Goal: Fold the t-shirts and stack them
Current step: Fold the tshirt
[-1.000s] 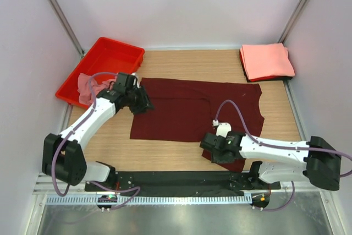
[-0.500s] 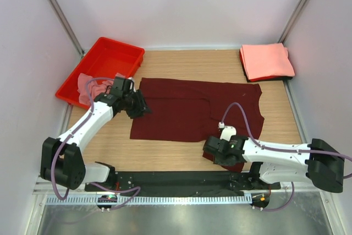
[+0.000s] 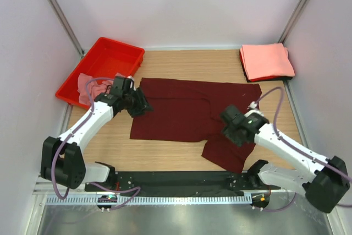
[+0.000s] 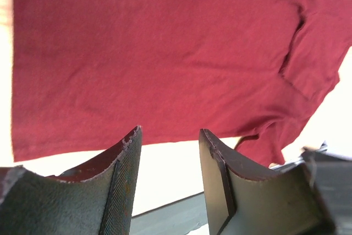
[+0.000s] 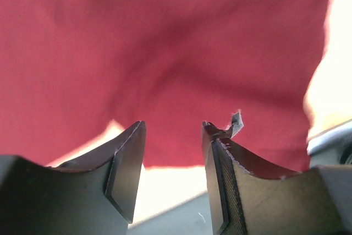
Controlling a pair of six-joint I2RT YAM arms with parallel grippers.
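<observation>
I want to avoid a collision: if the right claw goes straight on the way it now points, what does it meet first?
Most likely the maroon t-shirt, near its edge; the open right claw points at that cloth. The depth is unclear.

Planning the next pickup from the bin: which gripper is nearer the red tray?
Left. The left gripper is at the left edge of the maroon shirt, just beside the red tray. The right gripper is over the shirt's right half, much farther off.
</observation>
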